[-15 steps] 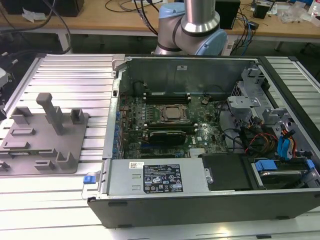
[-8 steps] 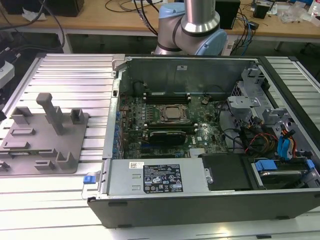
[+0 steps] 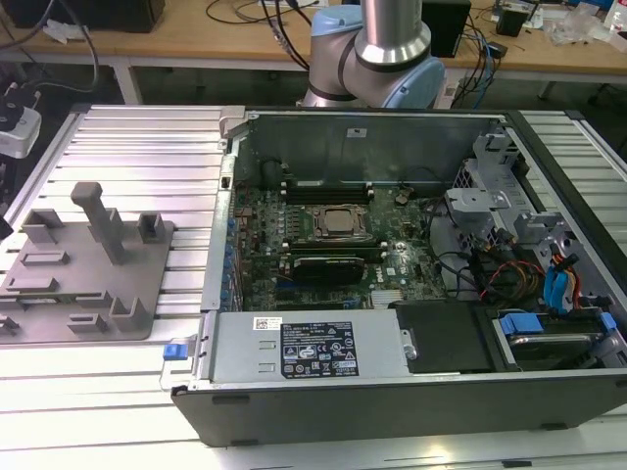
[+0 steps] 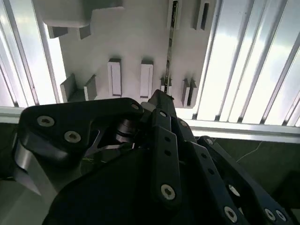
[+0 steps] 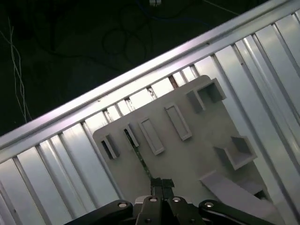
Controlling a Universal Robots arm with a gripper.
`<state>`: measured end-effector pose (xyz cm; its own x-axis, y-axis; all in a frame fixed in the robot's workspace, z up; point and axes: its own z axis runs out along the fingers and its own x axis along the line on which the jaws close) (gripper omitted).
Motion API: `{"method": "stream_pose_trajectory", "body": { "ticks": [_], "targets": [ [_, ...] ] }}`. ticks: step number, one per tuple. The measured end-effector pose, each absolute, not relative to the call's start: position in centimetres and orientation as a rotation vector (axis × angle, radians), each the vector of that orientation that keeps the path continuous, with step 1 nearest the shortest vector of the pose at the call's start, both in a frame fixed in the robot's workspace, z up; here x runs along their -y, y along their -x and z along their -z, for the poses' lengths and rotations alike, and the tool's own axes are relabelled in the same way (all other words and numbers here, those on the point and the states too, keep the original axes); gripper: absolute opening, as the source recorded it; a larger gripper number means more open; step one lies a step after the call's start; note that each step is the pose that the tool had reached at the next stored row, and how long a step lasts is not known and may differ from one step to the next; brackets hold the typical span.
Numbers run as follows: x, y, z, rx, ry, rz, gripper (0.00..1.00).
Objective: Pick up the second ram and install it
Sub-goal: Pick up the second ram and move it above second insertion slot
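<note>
- fingers: drawn narrow and closed on nothing, above a thin stick, seen edge-on in both wrist views.
- second ram: the thin, dark green stick below the fingers. It is judged to be seated in the tray rather than held, since one pair of the tray's holders still carries it in the wrist views.
- grey tray: well below the fingers, resting on the ribbed metal surface, with its upright posts and shallow holders on show.
- floor: dark, just past the surface's edge, which lies beyond the tray from the fingers in the first wrist view.
- computer case: open, on the same surface, beside the tray and well apart from the fingers.
- processor socket: in the middle of the board inside the case.
- memory slots: long and black, just beside the socket. Whether any already carries a stick is too small to tell.
- status, pick-up: not yet done, with the stick still seated in the tray.
- status, install: not yet done. The stick is well apart from the slots, so the whole of this part is left.
</note>
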<state>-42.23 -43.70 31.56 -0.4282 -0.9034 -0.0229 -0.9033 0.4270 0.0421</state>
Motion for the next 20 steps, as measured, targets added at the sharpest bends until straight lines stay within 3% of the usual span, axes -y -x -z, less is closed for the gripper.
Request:
{"method": "stream_pose_trajectory", "body": {
  "ticks": [13,20],
  "targets": [
    [43.7,42.2,-30.3,2.33,-2.09,0.073,0.08],
    [44.3,42.2,-29.4,2.325,-2.095,0.073,0.08]
  ]
}}
